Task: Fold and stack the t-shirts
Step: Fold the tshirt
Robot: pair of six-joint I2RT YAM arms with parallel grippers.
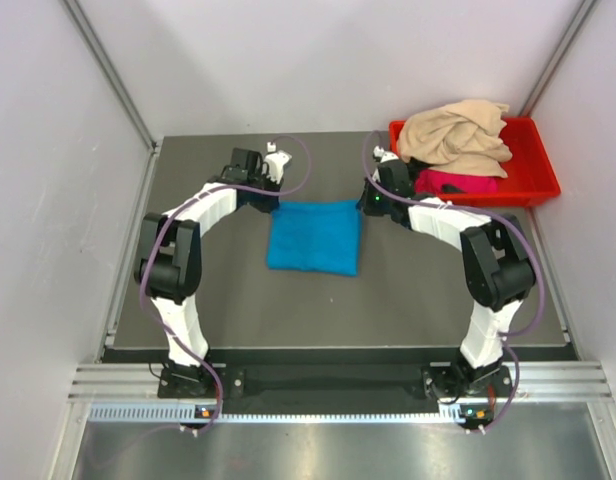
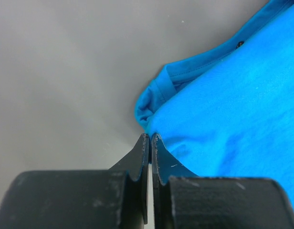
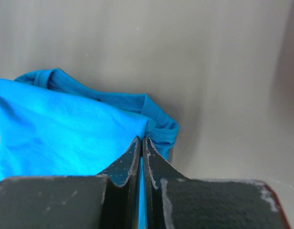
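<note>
The turquoise-blue t-shirt (image 1: 314,236) lies folded into a rough square on the dark table (image 1: 238,300), mid-way between the arms. My left gripper (image 1: 274,204) is at its far left corner, and in the left wrist view its jaws (image 2: 151,136) are shut with their tips pinching the edge of the blue cloth (image 2: 233,109). At the far right corner my right gripper (image 1: 366,207) is shut too (image 3: 141,139), with blue cloth (image 3: 61,129) showing between its fingers. The beige-tan t-shirt (image 1: 456,133) is heaped over the magenta-pink t-shirt (image 1: 456,183) in the bin.
The red plastic bin (image 1: 536,170) stands at the table's far right corner, close behind my right arm. White walls enclose the table on the left, back and right. The metal frame rail (image 1: 328,385) runs along the near edge.
</note>
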